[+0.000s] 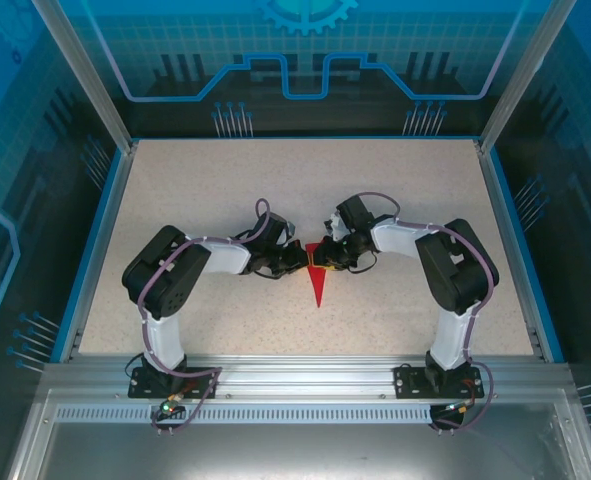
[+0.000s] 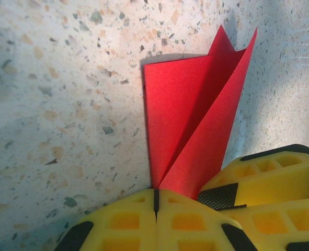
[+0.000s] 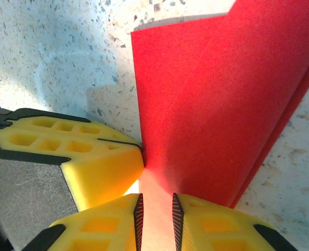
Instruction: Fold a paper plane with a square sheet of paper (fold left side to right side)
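Speckled beige table (image 1: 225,180) — blue-edged, red paper plane (image 1: 318,285) at its middle, point nearward.

The red paper plane (image 2: 196,120) sits in the middle, with its points toward the upper right. At the bottom, the left gripper (image 2: 156,201) pinches its lower corner, yellow fingers pressed together. The right gripper (image 2: 219,205) touches it at the lower right. A speckled table (image 2: 60,104) lies underneath.

Matt red paper plane (image 2: 191,125) with a fine grain and crisp creases, dull smooth speckled stone-look table (image 2: 60,104), moulded yellow plastic fingers (image 3: 102,157), black knurled rubber pads (image 2: 217,196), brushed aluminium rail (image 1: 305,375) at 6 o'clock, glossy blue panels (image 1: 305,50) at 12 o'clock
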`<move>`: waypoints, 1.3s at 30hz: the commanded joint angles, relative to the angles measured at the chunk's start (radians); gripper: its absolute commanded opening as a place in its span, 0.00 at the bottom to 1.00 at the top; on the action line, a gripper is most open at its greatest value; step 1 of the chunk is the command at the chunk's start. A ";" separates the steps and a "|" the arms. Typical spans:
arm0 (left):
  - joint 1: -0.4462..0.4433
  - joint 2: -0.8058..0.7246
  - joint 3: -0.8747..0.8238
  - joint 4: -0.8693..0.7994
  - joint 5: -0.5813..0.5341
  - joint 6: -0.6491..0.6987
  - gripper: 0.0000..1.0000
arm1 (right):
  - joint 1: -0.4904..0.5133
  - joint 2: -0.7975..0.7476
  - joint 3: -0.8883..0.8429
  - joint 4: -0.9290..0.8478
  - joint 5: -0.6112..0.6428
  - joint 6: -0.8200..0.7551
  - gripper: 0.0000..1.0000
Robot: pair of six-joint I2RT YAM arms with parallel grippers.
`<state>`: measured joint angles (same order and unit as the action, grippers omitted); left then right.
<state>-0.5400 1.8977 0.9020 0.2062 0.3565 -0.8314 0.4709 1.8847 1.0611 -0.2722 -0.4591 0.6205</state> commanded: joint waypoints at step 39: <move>-0.211 -0.227 -0.105 -0.014 -0.039 -0.004 0.25 | -0.010 0.085 -0.041 -0.025 0.021 0.004 0.25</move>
<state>-0.7498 1.6352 0.7650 0.1596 0.3038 -0.8288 0.4618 1.9171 1.0580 -0.2531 -0.4831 0.6250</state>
